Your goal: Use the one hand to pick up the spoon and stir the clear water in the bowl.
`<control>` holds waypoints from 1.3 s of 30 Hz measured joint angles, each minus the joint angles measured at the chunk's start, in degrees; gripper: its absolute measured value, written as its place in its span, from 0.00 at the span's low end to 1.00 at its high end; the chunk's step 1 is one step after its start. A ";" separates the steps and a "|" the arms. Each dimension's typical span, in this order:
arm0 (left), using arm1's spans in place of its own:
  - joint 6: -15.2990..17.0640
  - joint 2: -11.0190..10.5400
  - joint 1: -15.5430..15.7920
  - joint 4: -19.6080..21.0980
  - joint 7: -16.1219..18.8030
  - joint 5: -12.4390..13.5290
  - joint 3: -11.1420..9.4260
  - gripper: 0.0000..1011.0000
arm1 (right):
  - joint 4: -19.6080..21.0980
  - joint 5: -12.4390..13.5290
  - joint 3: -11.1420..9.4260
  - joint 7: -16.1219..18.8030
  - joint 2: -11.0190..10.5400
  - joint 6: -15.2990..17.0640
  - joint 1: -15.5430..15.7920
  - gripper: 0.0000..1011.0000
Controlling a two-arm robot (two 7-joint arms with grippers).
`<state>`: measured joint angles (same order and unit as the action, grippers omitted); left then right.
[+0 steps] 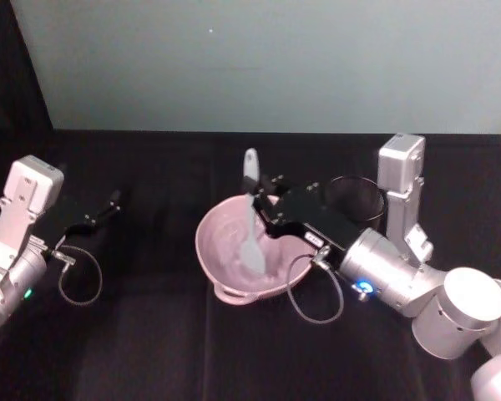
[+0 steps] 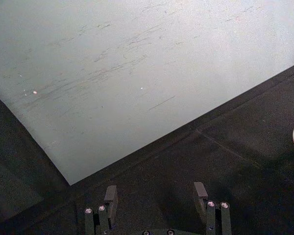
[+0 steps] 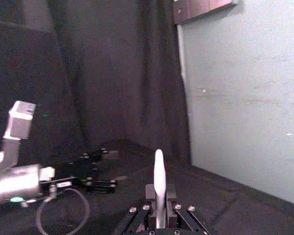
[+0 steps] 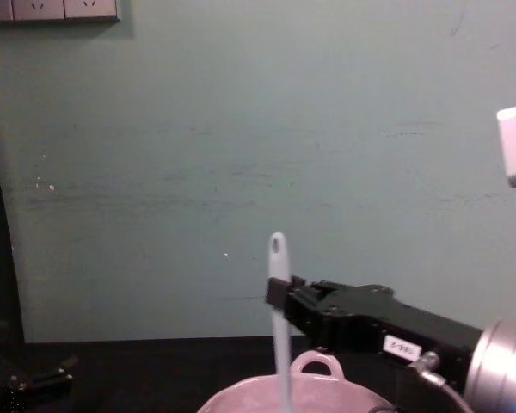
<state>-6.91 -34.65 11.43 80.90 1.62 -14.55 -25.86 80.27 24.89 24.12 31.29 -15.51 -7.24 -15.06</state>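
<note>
My right gripper [image 1: 263,203] is clamped on the spoon [image 1: 251,227] mid-handle, over the bowl [image 1: 217,227].
The spoon stands upright, its head down in the bowl; my left gripper [image 1: 108,205] sits open, well apart.

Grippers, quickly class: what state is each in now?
Left gripper: open, holding nothing.
Right gripper: closed on the spoon, over the bowl.

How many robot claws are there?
2. The right claw grips the spoon upright in the pink bowl; the left claw sits open at the table's left side.
</note>
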 joint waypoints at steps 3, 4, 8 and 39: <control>0.00 0.00 0.00 0.00 0.00 0.00 0.00 1.00 | -1.01 0.91 1.00 0.45 0.82 0.32 -0.71 0.12; 0.00 0.00 0.00 0.00 0.00 0.00 0.00 1.00 | -1.46 1.03 1.20 0.54 1.11 0.19 -0.97 0.12; 0.00 0.00 0.00 0.00 0.00 0.00 0.00 1.00 | -4.74 1.46 2.09 0.39 3.02 -1.64 -2.88 0.12; 0.00 0.00 0.00 0.00 0.00 0.00 0.00 1.00 | -7.08 -5.99 -3.50 -5.32 2.63 -7.92 -2.83 0.12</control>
<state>-6.91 -34.65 11.43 80.90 1.62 -14.55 -25.86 73.19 18.90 20.62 25.97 -12.88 -15.16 -17.89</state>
